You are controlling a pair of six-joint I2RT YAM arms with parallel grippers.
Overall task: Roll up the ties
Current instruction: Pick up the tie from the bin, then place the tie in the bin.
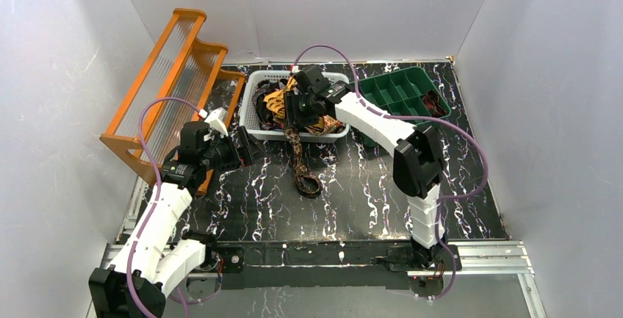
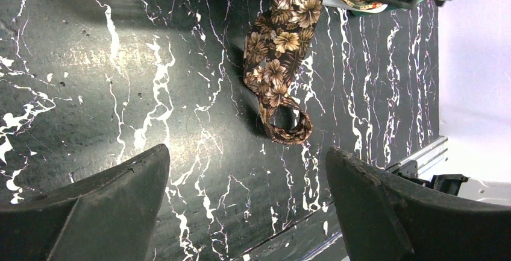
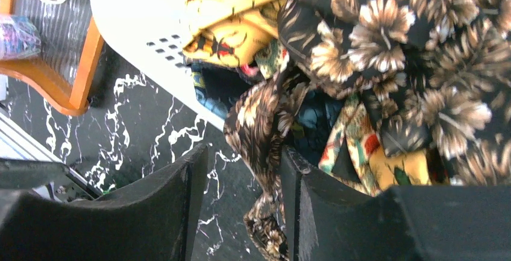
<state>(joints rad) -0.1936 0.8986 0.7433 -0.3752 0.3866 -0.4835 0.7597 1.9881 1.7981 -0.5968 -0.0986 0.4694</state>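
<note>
A brown floral tie (image 1: pixel 297 158) hangs out of the white basket (image 1: pixel 252 83) over its front wall onto the black marbled table and ends in a small loop (image 1: pixel 308 183). More ties, yellow-orange (image 3: pixel 232 38) and dark floral (image 3: pixel 385 44), are heaped in the basket. My right gripper (image 3: pixel 244 152) hovers at the basket's front edge. It is open, and the hanging tie (image 3: pixel 259 116) runs between its fingers, against the right finger (image 3: pixel 301 201). My left gripper (image 2: pixel 247 194) is wide open above bare table, short of the tie's loop (image 2: pixel 289 125), with nothing in it.
An orange slatted rack (image 1: pixel 173 76) leans at the back left, close to my left arm. A green compartment tray (image 1: pixel 400 87) sits at the back right beside the basket. White walls close in the table on three sides.
</note>
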